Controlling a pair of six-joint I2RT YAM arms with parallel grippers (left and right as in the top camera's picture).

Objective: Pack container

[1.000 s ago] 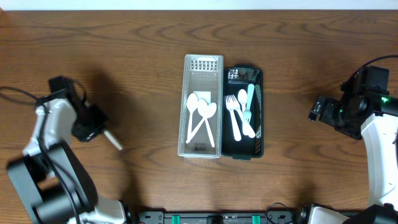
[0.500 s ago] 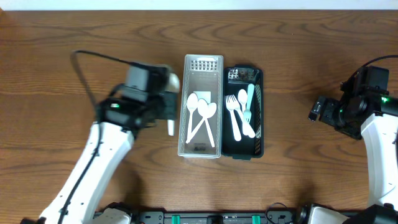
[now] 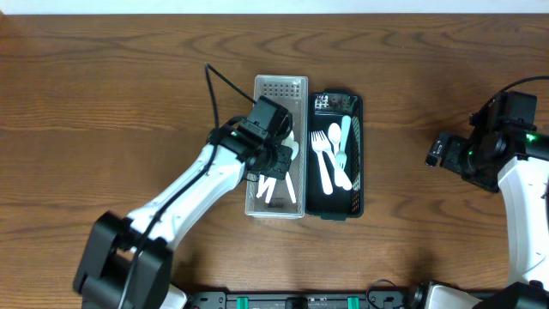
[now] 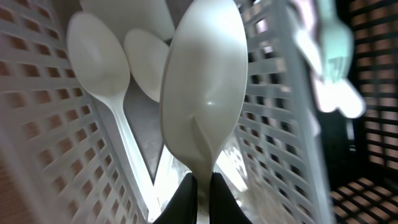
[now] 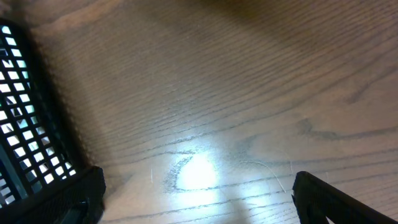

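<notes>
At centre frame in the overhead view, you have the left hand (image 3: 271,166) lowered over the white perforated plastic tray (image 3: 280,84). That tray stands lengthwise on the brown wooden worktop (image 3: 129,77), touching the black perforated plastic tray (image 3: 354,105) just to its right in the picture.

The left hand is clenched on the neck of a white plastic spoon (image 4: 205,93). Your left wrist view shows the spoon's bowl projecting beyond the fingertips, between the white tray's lattice walls. Three loose white spoons (image 4: 102,65) lie on the tray floor past it. You cannot tell whether the gripped spoon touches that floor.

The black tray holds white and pale-green plastic cutlery (image 3: 330,159).

Your right hand (image 5: 199,202) sits at the right edge of the frame, well apart from both trays. It is released, its fingers (image 5: 329,199) spread wide over bare wood, grasping nothing.
</notes>
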